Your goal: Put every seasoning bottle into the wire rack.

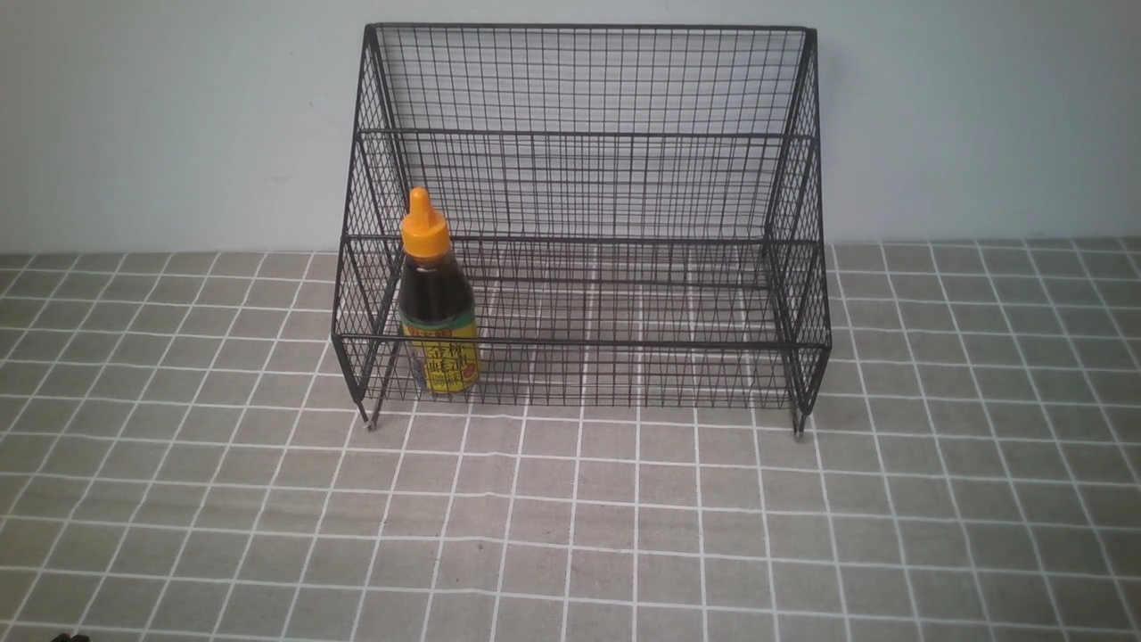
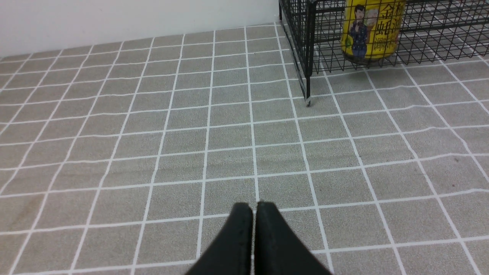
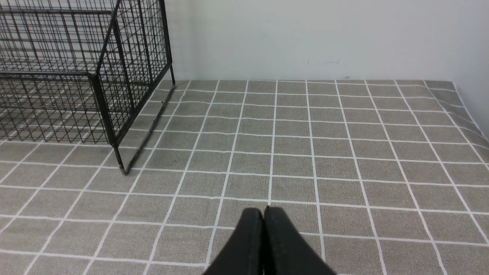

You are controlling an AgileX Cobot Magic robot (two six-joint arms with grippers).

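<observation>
One seasoning bottle (image 1: pixel 434 299) with an orange cap and yellow label stands upright in the lower tier of the black wire rack (image 1: pixel 584 134), at its left end. The left wrist view shows the bottle's label (image 2: pixel 372 32) behind the rack's mesh (image 2: pixel 309 49). My left gripper (image 2: pixel 254 208) is shut with nothing in it, low over the cloth and well short of the rack's left front foot. My right gripper (image 3: pixel 263 212) is shut and empty too, off the right side of the rack (image 3: pixel 103 95). Neither gripper shows in the front view.
A grey cloth with a white grid (image 1: pixel 624 517) covers the table. A pale wall (image 1: pixel 134 116) stands right behind the rack. The cloth's right edge (image 3: pixel 468 114) meets a side wall.
</observation>
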